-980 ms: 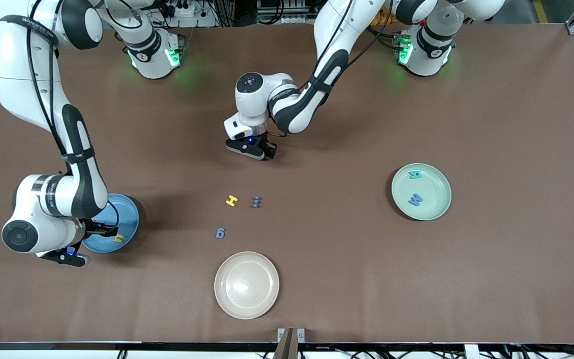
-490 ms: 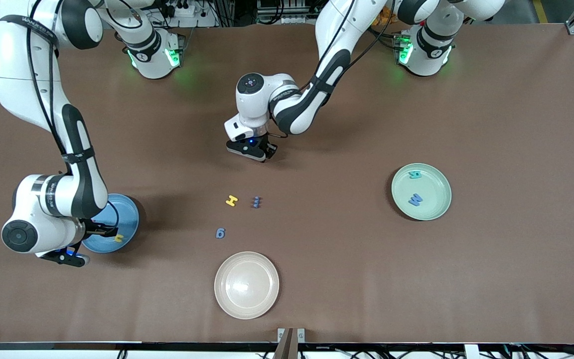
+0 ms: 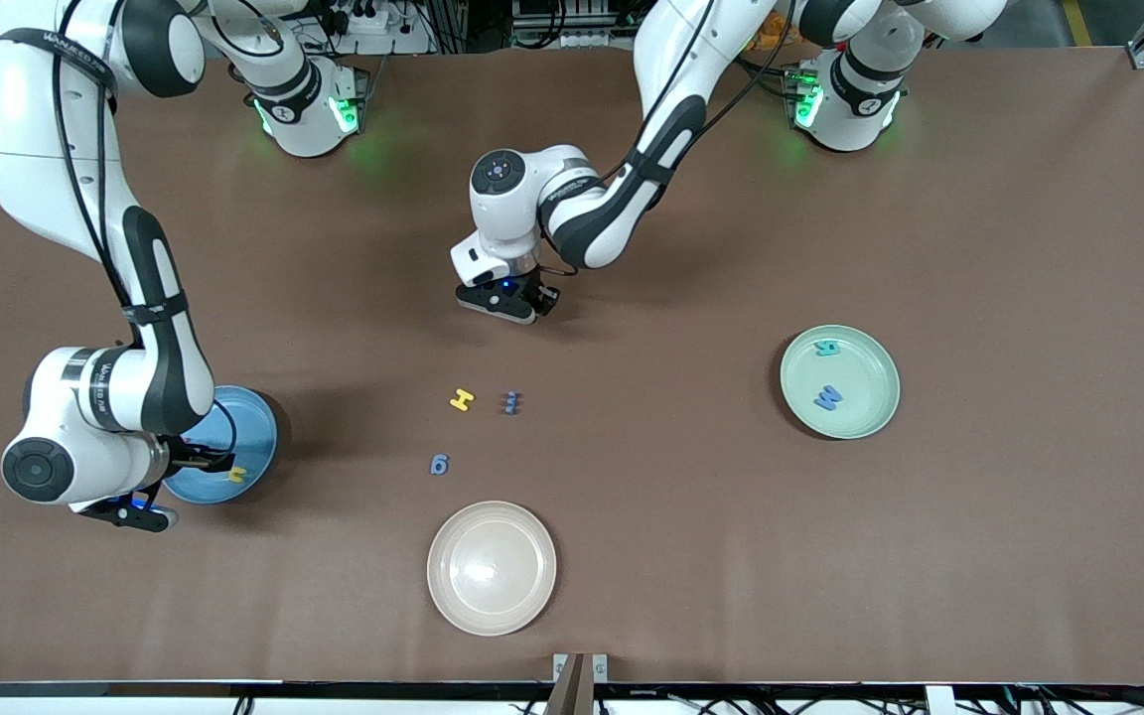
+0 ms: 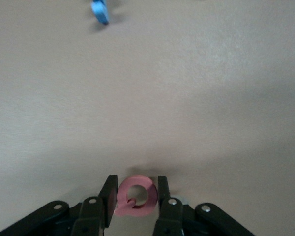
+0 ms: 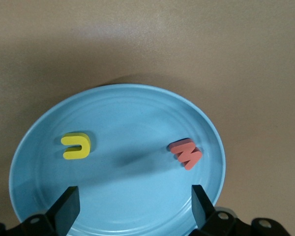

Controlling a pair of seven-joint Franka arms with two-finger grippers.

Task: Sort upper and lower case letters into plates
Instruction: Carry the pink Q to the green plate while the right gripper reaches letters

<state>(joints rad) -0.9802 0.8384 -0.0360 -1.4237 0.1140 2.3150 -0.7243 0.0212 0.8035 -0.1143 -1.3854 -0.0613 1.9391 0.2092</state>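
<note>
my left pincer (image 3: 522,303), clenched on a pink letter (image 4: 135,196), had shifted slightly toward three o'clock above the desk (image 3: 979,546). my right pincer (image 5: 132,209) gaped over the blue plate (image 3: 256,429), waiting. four letters sat plated; three loose ones remained.

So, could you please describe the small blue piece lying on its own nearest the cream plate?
Start at the cream plate at the table's near edge. Just farther from the camera than that plate lies a flat blue piece shaped like a 6. Unlike the yellow H and the other blue letter, it lies alone.
</note>
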